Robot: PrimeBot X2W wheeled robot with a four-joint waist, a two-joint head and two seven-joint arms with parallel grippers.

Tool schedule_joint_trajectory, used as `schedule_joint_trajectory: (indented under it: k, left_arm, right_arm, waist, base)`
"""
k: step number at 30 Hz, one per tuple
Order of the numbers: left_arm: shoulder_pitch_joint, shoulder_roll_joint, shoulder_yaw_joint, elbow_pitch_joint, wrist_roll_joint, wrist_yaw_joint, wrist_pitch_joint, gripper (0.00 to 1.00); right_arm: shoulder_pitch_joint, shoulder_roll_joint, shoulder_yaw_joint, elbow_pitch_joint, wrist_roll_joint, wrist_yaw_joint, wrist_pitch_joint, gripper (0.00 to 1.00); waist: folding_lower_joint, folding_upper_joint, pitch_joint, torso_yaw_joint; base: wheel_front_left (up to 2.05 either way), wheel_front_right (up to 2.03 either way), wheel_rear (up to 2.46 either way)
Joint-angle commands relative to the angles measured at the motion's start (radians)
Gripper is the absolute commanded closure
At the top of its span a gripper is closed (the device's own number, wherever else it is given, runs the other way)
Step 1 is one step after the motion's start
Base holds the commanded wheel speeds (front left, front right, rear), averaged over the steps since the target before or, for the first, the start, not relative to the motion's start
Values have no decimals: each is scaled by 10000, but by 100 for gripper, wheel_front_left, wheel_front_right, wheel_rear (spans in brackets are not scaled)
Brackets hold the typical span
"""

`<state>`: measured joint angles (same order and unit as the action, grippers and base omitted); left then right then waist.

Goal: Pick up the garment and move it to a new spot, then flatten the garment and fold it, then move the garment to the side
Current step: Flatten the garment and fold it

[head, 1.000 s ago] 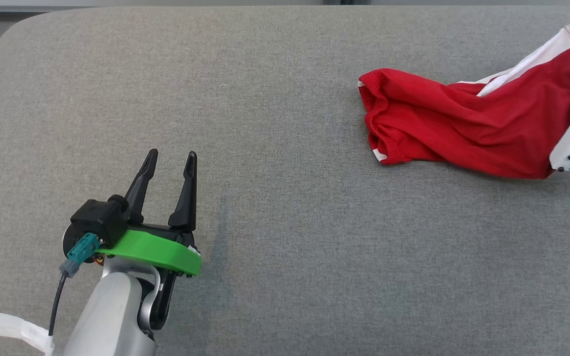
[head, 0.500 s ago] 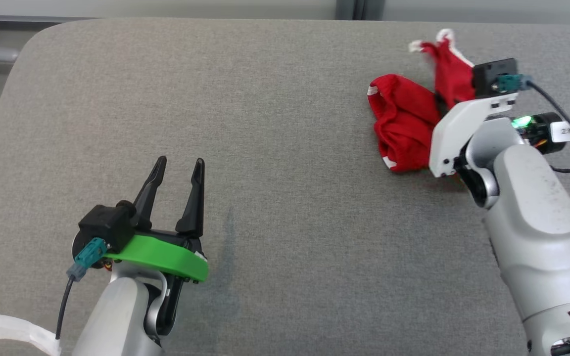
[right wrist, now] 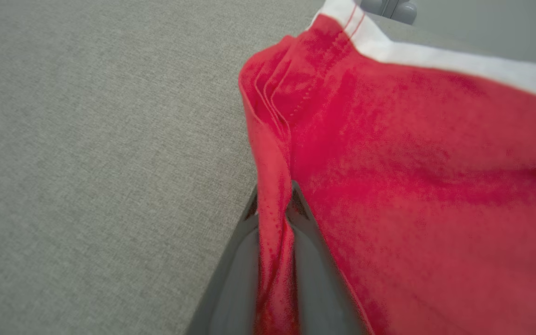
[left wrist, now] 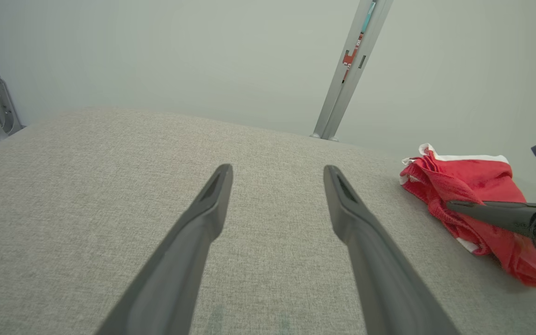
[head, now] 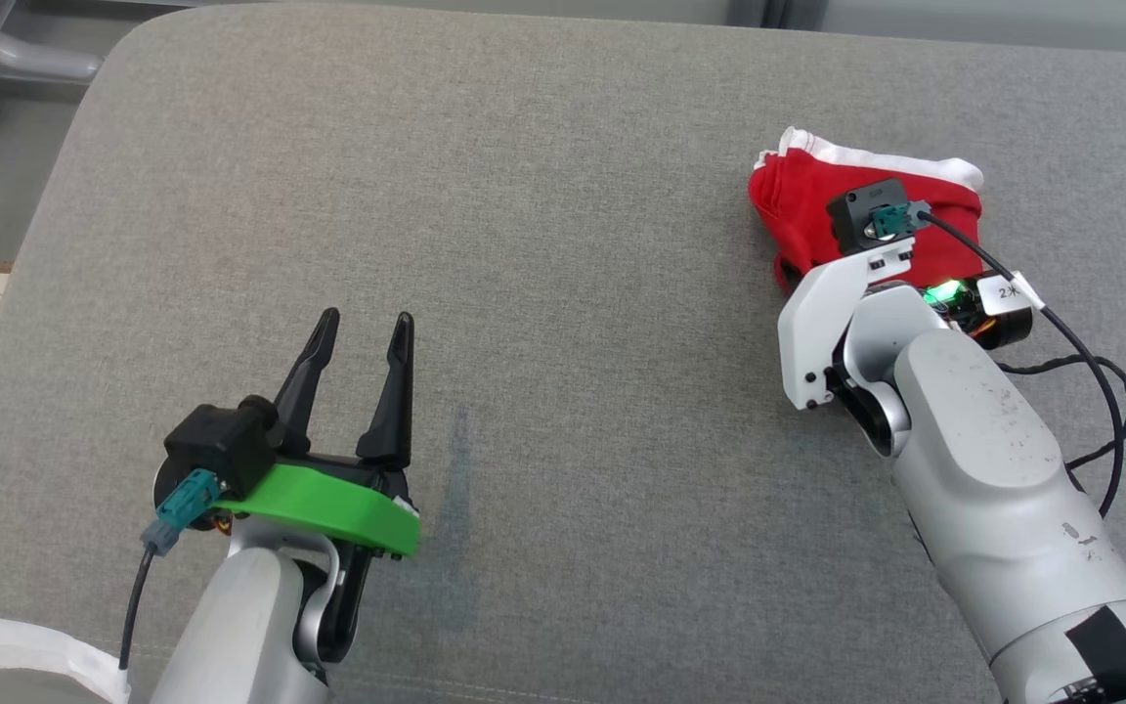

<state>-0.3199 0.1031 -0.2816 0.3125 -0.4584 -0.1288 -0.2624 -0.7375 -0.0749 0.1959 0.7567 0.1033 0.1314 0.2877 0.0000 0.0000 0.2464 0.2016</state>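
Garment of red knit cloth with a white band (head: 798,200) sits bunched on the grey fabric-covered counter (head: 524,196), toward its far right corner. We see the right gripper (right wrist: 273,204) pinching a fold of the red cloth between its fingers. The left gripper (head: 366,323) hovers spread and empty over the near left area. We judge the folding step to be in hand. Next move: release the pinched fold here, then tidy the garment with the right gripper.

Right fingers (right wrist: 317,265) blurred — garment (right wrist: 412,186) cut off right.
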Motion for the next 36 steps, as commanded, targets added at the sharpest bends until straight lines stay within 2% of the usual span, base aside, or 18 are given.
schedule_joint_trajectory:
  k: [1,6,10,12,17,21,28,36]
  left_arm:
    - [-60,-23,18,19,-82,-30,-24,0]
    - [109,39,78,47,-69,-30,-24,0]
    - [310,65,122,45,-45,-30,-24,0]
    - [338,75,136,39,-25,-30,-24,0]
    - [545,84,160,84,-3,-30,-24,0]
    - [705,96,223,100,29,-31,-24,0]
    - [1214,134,843,-138,123,-31,-24,0]
    - [1828,25,1566,-583,432,-31,-23,0]
  right_arm:
    - [-21,11,-53,62,-39,-18,-158,0]
    - [-179,85,-38,-75,435,-18,-673,0]
    - [-209,56,-157,-1003,1474,-17,-1191,0]
    - [-31,-254,-284,-1625,1783,-17,-1444,0]
    - [950,-1076,-903,-2946,1348,-14,-2113,0]
    - [2298,-1443,-1524,-3688,744,-14,-2801,0]
    - [4528,-1350,-1466,-5001,530,-18,-4003,0]
    - [5509,-1039,-1459,-5755,608,-17,-4395,0]
  waist:
    - [0,0,-22,7]
    - [0,0,-232,-102]
    - [0,0,-471,-262]
    - [0,0,-600,-351]
    - [0,0,-935,-547]
    - [0,0,-1223,-703]
    - [0,0,-1540,-1327]
    - [0,0,-1670,-2023]
  base:
    - [0,0,0]
    - [0,0,0]
    - [0,0,0]
    - [0,0,0]
    - [0,0,0]
    - [0,0,0]
    - [0,0,0]
    - [0,0,0]
